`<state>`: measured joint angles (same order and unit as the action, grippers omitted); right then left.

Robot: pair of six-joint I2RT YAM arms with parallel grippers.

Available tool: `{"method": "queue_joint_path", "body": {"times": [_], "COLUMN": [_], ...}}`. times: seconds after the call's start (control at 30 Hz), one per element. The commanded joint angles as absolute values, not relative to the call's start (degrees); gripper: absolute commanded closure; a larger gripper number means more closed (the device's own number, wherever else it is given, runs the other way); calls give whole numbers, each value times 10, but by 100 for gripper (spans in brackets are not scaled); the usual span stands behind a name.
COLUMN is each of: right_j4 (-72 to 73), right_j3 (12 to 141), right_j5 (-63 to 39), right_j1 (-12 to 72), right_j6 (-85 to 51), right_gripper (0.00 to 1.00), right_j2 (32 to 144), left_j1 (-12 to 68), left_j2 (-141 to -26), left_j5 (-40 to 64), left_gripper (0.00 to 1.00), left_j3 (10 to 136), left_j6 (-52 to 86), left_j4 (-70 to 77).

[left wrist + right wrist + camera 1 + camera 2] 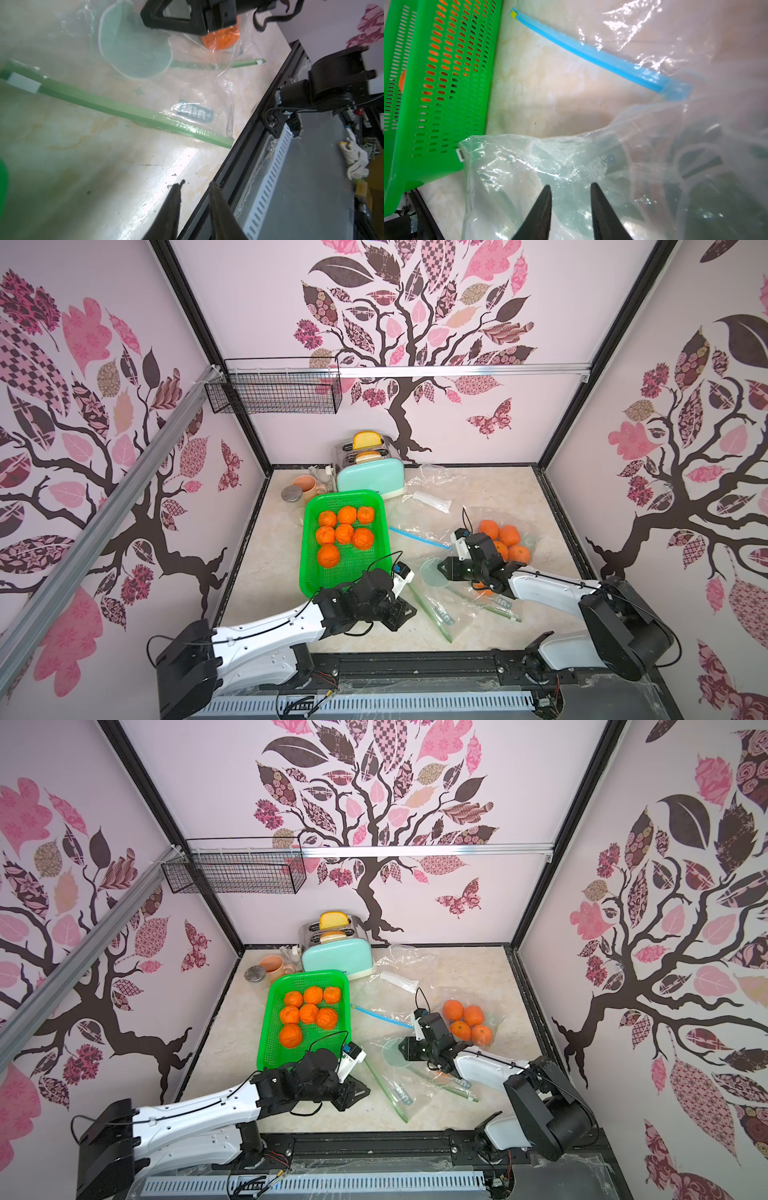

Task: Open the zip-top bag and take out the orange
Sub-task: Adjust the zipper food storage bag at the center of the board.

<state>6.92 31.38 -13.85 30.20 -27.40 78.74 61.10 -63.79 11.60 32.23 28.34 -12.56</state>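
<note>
The clear zip-top bag (457,614) with the green zip lies at the front middle of the table. Its green zip strip lies near that of another bag. One orange (222,39) sits inside the bag under my right wrist, a sliver of it showing in a top view (484,592). My right gripper (571,185) is open over the bag's crumpled film, and also shows in both top views (441,570) (404,1048). My left gripper (196,184) hangs over bare table by the front edge, left of the bag, with a narrow gap between its jaws and nothing in it.
A second clear bag with a green zip (591,54) holds several oranges (505,541) at the right. A green basket (307,572) with several oranges stands left of the bags. Toaster (370,479), mug (305,487) and an empty bag (432,489) are at the back.
</note>
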Motion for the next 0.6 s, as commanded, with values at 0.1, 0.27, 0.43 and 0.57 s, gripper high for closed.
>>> {"method": "queue_joint_path", "body": {"times": [0.1,0.27,0.43,0.57], "right_j4": [-47,-134,-176,-217], "right_j3": [359,364,329,313], "right_j5": [-76,17,98,163], "right_j1": [292,282,279,274], "right_j6": [-258,-267,-300,-337], "right_gripper": [61,60,67,76], "right_j2": [724,648,547,506], "left_j1": [628,630,632,633], "left_j2": [-673,-703,-760,-809], "left_j5": [116,122,116,111], "left_gripper": [80,80,79,77], "left_j3": [335,318,318,329], "left_j6": [268,281,293,290], "left_j4": [-101,-59,2,30]}}
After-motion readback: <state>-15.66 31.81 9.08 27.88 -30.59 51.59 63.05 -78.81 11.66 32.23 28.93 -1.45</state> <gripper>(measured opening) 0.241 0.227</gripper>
